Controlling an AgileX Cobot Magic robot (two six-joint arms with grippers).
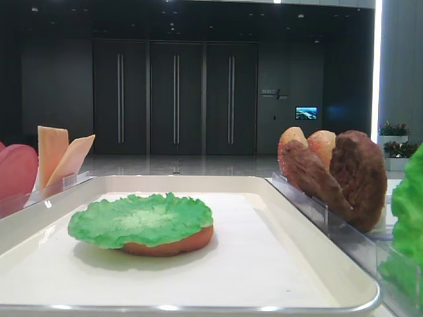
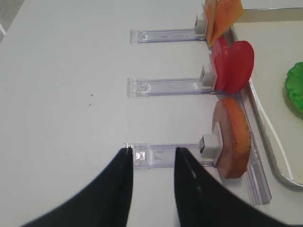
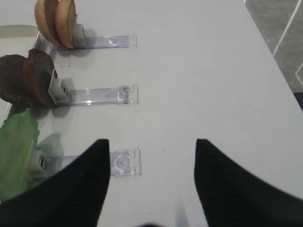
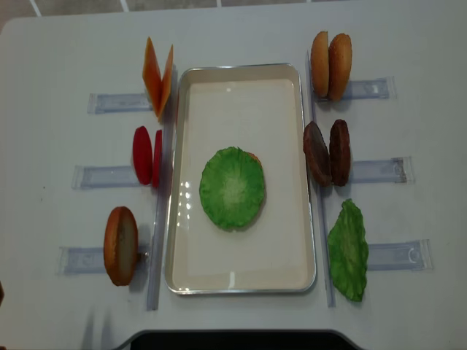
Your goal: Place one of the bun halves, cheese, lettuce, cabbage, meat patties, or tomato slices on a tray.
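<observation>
White tabletop holds the tray (image 4: 179,182) with lettuce (image 4: 232,187) on a bun (image 1: 178,243), left gripper (image 2: 151,158) half open and empty, right gripper (image 3: 150,156) partly open.

The lettuce (image 4: 232,187) on the tray (image 4: 281,248) hides nearly all of a bun half (image 1: 173,242); only its edge peeks out at two o'clock.

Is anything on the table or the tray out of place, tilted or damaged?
Nothing stands out. A lettuce leaf lies flat on a bun half in the tray. The cheese, tomato slices, meat patties and other bun halves stand in their holders.
</observation>
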